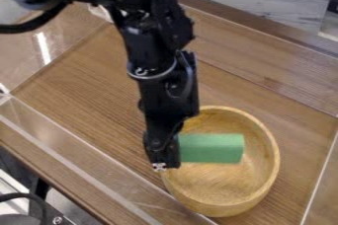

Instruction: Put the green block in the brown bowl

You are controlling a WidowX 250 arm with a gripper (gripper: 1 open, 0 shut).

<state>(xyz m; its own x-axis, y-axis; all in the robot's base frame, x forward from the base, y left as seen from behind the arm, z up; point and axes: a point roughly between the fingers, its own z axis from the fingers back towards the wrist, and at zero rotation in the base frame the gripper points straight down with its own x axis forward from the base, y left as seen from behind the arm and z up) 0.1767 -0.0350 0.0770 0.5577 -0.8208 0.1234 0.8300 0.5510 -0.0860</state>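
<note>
Wooden tabletop (79,96); pincer (169,160) over brown bowl (231,187), green block (211,148) at tips, opening unclear.

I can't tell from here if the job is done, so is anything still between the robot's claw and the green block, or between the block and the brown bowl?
Nothing visible. The green block is over the brown bowl, and the claw is still holding its end.
</note>
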